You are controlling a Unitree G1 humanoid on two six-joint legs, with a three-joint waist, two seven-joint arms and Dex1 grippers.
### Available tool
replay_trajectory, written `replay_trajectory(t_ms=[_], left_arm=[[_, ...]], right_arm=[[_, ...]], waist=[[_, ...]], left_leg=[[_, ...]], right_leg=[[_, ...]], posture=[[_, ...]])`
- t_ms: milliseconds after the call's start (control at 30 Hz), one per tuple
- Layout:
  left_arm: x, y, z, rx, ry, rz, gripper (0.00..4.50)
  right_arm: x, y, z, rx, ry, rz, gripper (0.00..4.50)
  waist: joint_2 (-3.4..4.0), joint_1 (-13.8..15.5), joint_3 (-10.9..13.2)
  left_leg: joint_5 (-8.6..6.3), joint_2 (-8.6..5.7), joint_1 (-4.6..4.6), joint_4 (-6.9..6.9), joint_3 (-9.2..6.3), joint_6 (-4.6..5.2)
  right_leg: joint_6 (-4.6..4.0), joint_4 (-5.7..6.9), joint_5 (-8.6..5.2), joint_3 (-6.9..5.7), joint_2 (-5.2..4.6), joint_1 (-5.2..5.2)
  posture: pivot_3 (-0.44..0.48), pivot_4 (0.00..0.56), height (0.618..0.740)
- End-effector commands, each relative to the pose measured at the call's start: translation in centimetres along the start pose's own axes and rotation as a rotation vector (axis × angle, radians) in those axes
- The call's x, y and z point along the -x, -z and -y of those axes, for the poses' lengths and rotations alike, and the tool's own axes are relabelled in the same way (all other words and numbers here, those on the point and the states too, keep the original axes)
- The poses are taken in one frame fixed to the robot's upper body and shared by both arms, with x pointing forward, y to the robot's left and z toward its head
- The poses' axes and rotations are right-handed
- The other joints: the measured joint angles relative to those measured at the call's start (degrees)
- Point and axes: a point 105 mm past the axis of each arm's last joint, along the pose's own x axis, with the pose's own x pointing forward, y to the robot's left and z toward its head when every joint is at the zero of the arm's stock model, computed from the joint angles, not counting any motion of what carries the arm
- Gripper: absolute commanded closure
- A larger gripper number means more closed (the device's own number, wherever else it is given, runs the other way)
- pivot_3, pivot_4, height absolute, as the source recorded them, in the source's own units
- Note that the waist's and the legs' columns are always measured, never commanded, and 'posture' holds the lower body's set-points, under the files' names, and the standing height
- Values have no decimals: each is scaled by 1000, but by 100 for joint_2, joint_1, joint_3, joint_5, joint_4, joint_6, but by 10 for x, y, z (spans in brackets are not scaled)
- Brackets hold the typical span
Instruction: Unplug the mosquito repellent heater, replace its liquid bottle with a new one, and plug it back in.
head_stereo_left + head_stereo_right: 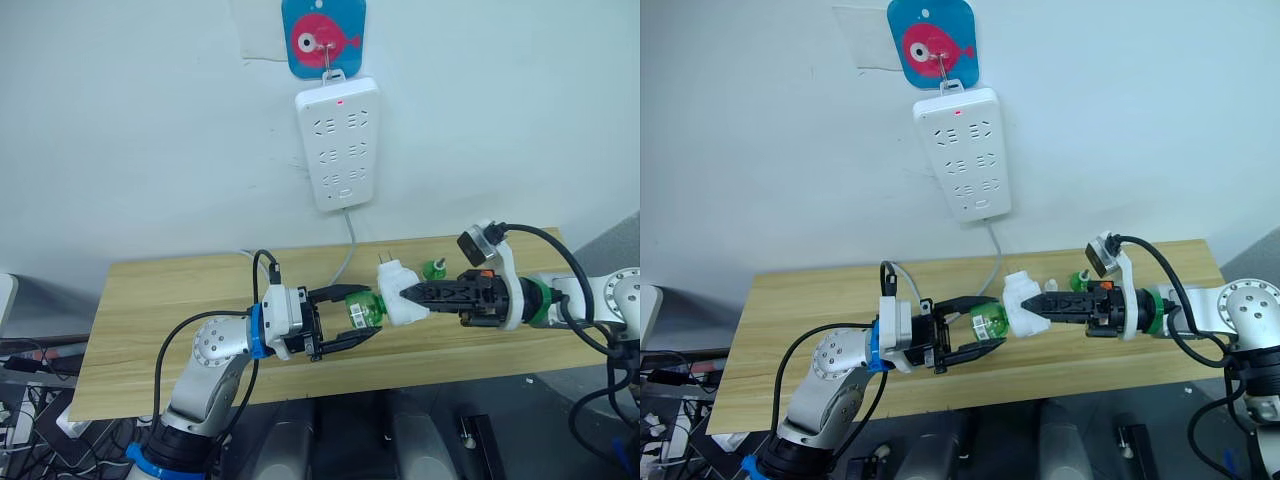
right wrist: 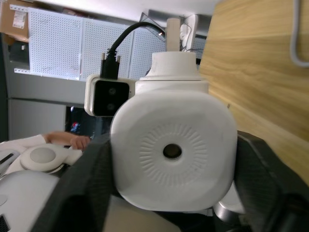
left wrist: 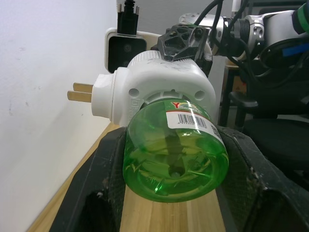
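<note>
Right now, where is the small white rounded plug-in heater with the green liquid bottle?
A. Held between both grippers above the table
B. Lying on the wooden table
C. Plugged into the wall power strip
A: the right gripper clamps the white heater, and the left gripper straddles its green bottle, prongs bare.

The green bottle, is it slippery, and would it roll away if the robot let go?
The green bottle looks like smooth, shiny plastic, so probably somewhat slippery for the left gripper fingers around it. Its round body would likely roll on the table. It seems see-through and thin, so probably light.
</note>
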Motion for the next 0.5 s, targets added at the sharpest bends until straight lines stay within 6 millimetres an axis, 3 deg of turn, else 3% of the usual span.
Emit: replay_trajectory(t_ms=[33,500], left_arm=[[-6,-5,6,-10,28,22,2229],[-6,-5,-2,7,-22,23,2229]], right_arm=[[-6,6,-18,29,-89,-60,31],[-5,10,-17,13,-82,-78,31]], waist=[[0,-1,0],[0,-1,0]], left_leg=[[0,0,0,0,0,0],[0,0,0,1,-1,0]], right_leg=[[0,0,0,0,0,0],[0,1,0,0,0,0]], posture=[[-23,306,740],[-19,321,740]])
